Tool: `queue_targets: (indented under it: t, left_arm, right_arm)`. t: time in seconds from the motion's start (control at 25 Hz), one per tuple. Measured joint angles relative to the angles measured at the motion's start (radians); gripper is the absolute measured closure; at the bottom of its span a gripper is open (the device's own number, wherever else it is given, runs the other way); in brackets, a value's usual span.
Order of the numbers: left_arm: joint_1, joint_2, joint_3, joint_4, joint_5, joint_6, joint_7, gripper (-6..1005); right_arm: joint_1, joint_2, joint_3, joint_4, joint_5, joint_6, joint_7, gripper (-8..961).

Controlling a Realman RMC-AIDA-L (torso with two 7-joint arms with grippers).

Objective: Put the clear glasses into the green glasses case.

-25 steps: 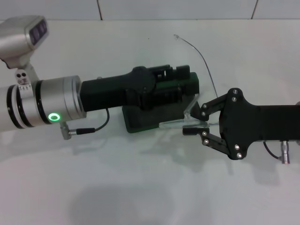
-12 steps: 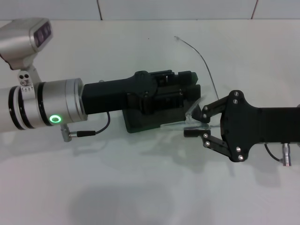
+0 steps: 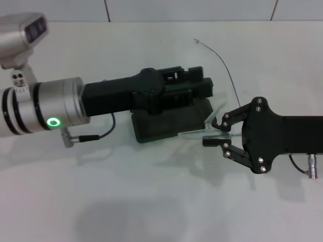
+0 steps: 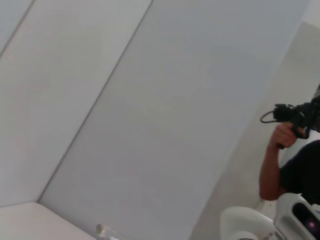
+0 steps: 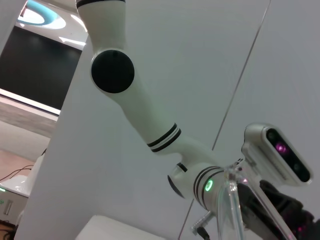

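White table: carries the green glasses case, open, its far half hidden under the left hand, which reaches in over the raised lid; those fingers are part open. Right hand: beside the case's right end, fingers closed narrowly on the clear glasses, held at the case's right edge, faint against the table, one arm jutting toward the case. Thin dark line: curves out from the right hand, above the table behind. Right wrist view: a clear glasses arm, partly cut off.
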Motion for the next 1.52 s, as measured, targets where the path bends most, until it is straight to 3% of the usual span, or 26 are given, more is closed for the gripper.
queue_targets:
  t: [0.36, 1.04, 1.12, 1.32, 1.52]
  left_arm:
    - [-0.038, -0.009, 0.014, -0.007, 0.028, 0.000, -0.022, 401]
    - [-0.047, -0.011, 0.024, -0.008, 0.047, 0.000, -0.051, 402]
    - [-0.038, -0.006, 0.019, -0.003, 0.043, 0.000, -0.051, 402]
    - [-0.002, 0.029, -0.001, 0.001, 0.043, -0.002, -0.044, 402]
    - [0.010, 0.044, -0.010, 0.002, 0.048, -0.014, -0.023, 401]
  right_arm:
    - [0.007, 0.000, -0.002, 0.000, -0.006, 0.037, -0.001, 828]
    - [0.006, -0.001, -0.006, -0.002, -0.008, 0.030, -0.001, 829]
    - [0.004, -0.003, -0.006, -0.003, -0.008, 0.013, -0.001, 829]
    - [-0.001, -0.010, 0.000, -0.016, -0.008, -0.079, -0.001, 829]
    - [0.000, -0.005, -0.006, -0.040, -0.010, -0.185, -0.001, 829]
